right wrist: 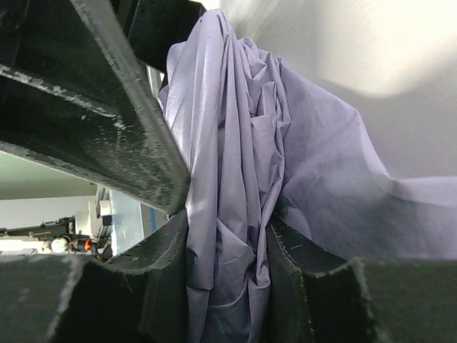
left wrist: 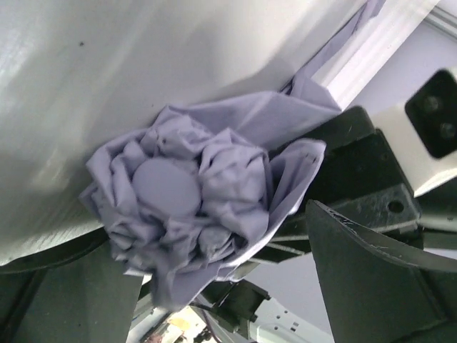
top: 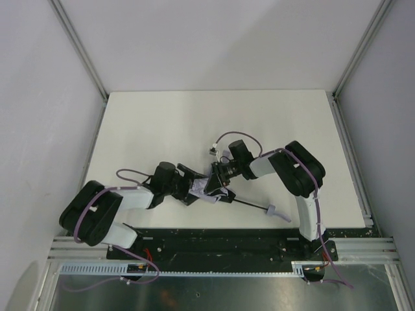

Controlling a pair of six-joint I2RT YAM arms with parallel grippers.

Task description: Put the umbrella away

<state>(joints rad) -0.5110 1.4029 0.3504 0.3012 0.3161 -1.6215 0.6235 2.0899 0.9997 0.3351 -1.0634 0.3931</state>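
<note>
1 umbrella (top: 209, 192) on 1 white counter (top: 194, 123), met by 2 grippers.
The bunched canopy lies near the counter's front edge. The right gripper (right wrist: 225, 279) is clenched on a fold of fabric, plain only in its wrist view. The left gripper (top: 193, 189) stands released, jaws spread around the crumpled canopy end. Only the top view shows 1 black shaft (top: 249, 203) and 1 handle (top: 277, 212).

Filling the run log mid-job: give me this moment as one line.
left gripper: open, at umbrella tip | right gripper: shut on umbrella | umbrella: lying on table, shaft extended
</note>
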